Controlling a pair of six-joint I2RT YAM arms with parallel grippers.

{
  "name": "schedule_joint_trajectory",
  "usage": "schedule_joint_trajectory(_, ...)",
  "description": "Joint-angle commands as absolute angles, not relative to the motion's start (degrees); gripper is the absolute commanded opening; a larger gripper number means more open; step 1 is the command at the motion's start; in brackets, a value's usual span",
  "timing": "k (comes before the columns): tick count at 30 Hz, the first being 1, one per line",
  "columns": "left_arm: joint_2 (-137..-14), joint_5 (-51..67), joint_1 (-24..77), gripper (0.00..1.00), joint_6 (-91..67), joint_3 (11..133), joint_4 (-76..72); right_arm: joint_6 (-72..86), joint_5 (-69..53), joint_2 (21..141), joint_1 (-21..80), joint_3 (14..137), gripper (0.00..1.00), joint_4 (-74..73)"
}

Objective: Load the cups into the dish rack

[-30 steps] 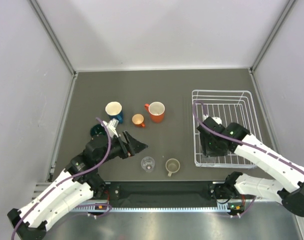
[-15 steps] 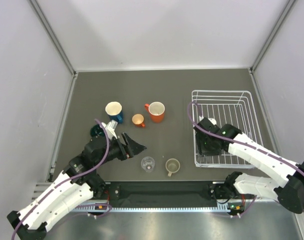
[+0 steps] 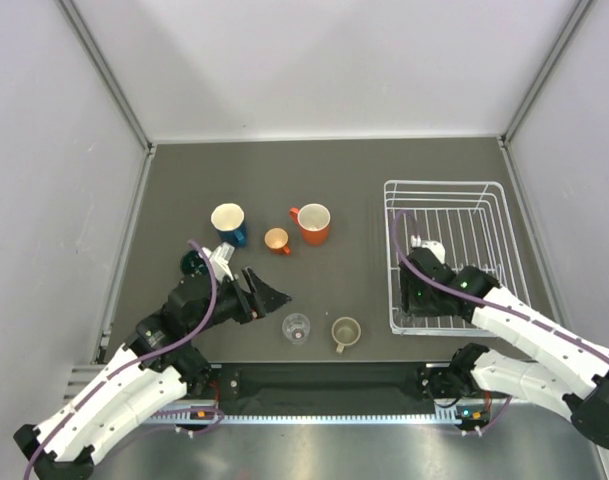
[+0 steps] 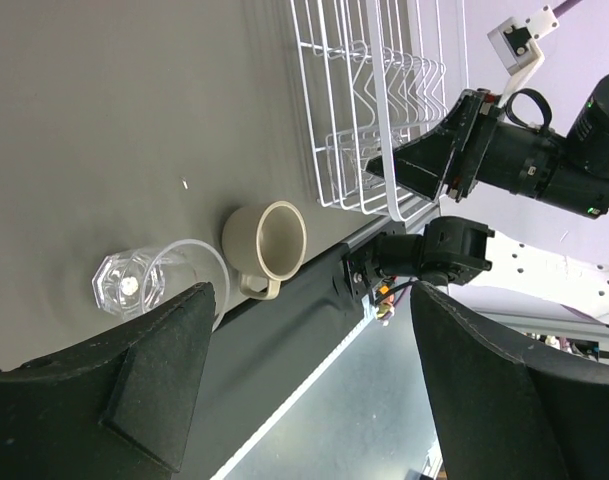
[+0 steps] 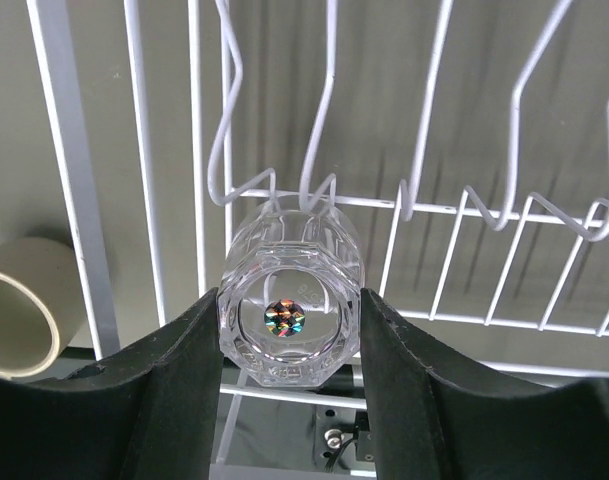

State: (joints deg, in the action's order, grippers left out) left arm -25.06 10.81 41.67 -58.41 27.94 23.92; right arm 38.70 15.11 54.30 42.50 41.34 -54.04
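Dish rack [image 3: 444, 182]: white wire, right side of table. Right gripper [image 5: 289, 335]: clenched on a clear glass [image 5: 289, 290], over the rack's near left bars. Left gripper [image 3: 272, 296]: jaws spread, grasping nothing, just left of the second glass [image 3: 296, 327] and beige mug [image 3: 345, 332] near the front edge. Farther back, left to right: blue mug [image 3: 229, 222], tiny orange cup [image 3: 276, 240], large orange mug [image 3: 313, 222]. Dark green cup [image 3: 194, 262]: left, partly hidden by the left arm.

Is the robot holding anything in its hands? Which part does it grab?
The right gripper pinches a clear glass by its sides. The left gripper is open and holds nothing.
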Motion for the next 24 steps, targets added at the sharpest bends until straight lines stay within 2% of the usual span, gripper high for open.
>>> schedule_joint_trajectory(1,-23.9,10.3,41.7,0.83,-58.4,28.0,23.7,40.0,16.8,51.4,42.1,41.2,0.0,-51.2)
schedule_joint_trajectory(3,-23.8,10.3,41.6,0.83,-58.5,27.9,23.7,39.8,15.8,50.9,42.3,41.0,0.0,-51.1)
schedule_joint_trajectory(6,-23.9,9.7,41.7,0.83,-58.4,28.0,24.6,39.5,14.7,50.4,42.3,40.6,0.07,-51.1)
schedule_joint_trajectory(14,-24.1,8.1,41.7,0.83,-57.3,29.7,27.4,39.6,11.1,52.2,43.1,39.1,0.09,-51.0)
schedule_joint_trajectory(18,-25.5,7.0,41.7,0.85,-55.3,31.9,30.2,39.3,11.1,52.2,43.5,39.5,0.29,-51.2)
schedule_joint_trajectory(19,-25.9,7.1,41.6,0.86,-54.2,32.3,30.8,39.1,11.1,52.2,43.5,39.5,0.4,-51.2)
schedule_joint_trajectory(20,-27.3,7.3,41.7,0.86,-53.6,33.2,32.1,39.0,10.8,52.3,43.5,39.5,0.45,-51.2)
schedule_joint_trajectory(21,-28.1,7.5,41.7,0.86,-53.1,33.6,32.6,39.0,10.9,52.4,43.5,39.6,0.55,-51.2)
schedule_joint_trajectory(24,-31.3,8.5,41.6,0.85,-51.4,34.8,35.3,39.5,11.5,52.0,43.5,40.2,0.72,-51.9)
